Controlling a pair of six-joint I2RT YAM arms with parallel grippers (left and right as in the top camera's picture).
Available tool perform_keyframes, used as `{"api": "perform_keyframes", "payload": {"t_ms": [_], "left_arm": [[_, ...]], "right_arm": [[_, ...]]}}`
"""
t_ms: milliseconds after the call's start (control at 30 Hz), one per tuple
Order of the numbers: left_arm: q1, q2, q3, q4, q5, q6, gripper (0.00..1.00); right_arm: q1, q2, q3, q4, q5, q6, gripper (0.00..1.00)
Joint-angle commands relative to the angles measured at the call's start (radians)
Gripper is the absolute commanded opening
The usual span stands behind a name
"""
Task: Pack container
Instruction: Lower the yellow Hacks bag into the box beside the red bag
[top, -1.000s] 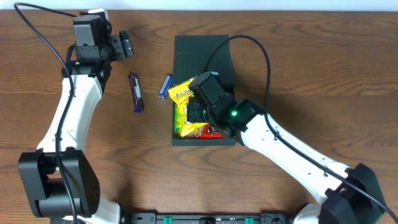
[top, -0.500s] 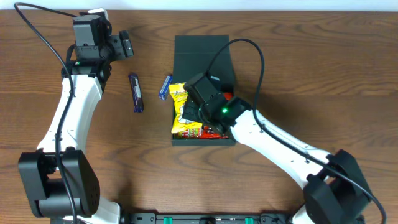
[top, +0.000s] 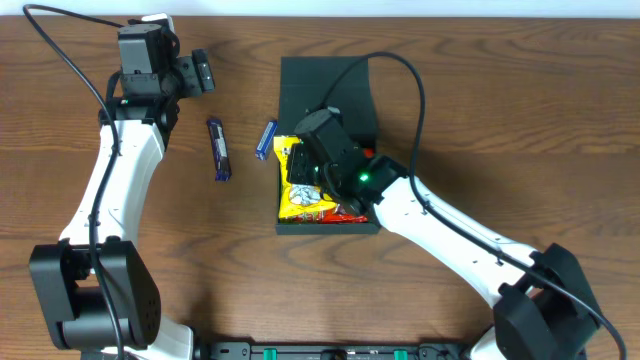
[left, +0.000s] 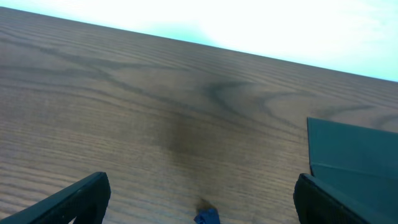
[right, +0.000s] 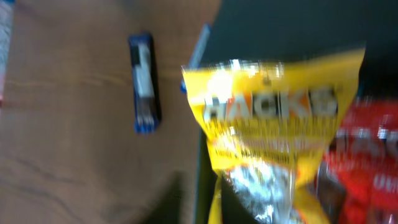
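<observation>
The dark teal container (top: 366, 224) stands mid-table with its flap lid (top: 325, 85) open at the back; the lid's corner shows in the left wrist view (left: 354, 149). A yellow snack packet (top: 300, 195) and a red packet (top: 347, 211) lie inside it. My right gripper (top: 312, 165) is over the box's left side, seemingly shut on the yellow packet (right: 273, 118), whose crumpled end meets the jaws; the fingers themselves are hidden. My left gripper (top: 202, 72) is open and empty at the far left, well away from the box; its jaws (left: 205, 196) are spread wide.
A dark blue bar (top: 219, 149) lies on the wood left of the box and shows in the right wrist view (right: 144, 82). A smaller blue packet (top: 266, 140) lies on the wood off the box's back left corner. The table's far edge runs behind the left gripper.
My right gripper has moved back and left over the box. The yellow packet has gone from sticking up at the left wall to lying lower inside. The left arm has not moved.
</observation>
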Motion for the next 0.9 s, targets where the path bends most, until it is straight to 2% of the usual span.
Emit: {"api": "perform_keyframes", "payload": {"t_ms": [0, 233, 533, 667, 867], "left_arm": [[0.007, -0.010, 0.022, 0.000, -0.004, -0.011, 0.95], [0.007, -0.010, 0.022, 0.000, -0.004, -0.011, 0.95], [0.007, -0.010, 0.022, -0.002, -0.004, -0.011, 0.95], [0.007, -0.010, 0.022, -0.014, -0.004, -0.011, 0.95], [0.007, -0.010, 0.022, -0.019, -0.004, -0.007, 0.95]], "right_arm": [[-0.004, -0.010, 0.003, 0.033, 0.117, -0.103, 0.02], [0.001, 0.114, 0.003, 0.092, 0.172, -0.205, 0.01], [-0.001, 0.270, 0.003, 0.095, 0.149, -0.215, 0.01], [-0.003, 0.259, 0.003, 0.105, 0.149, -0.219, 0.01], [-0.007, 0.145, 0.003, 0.104, 0.149, -0.280, 0.01]]}}
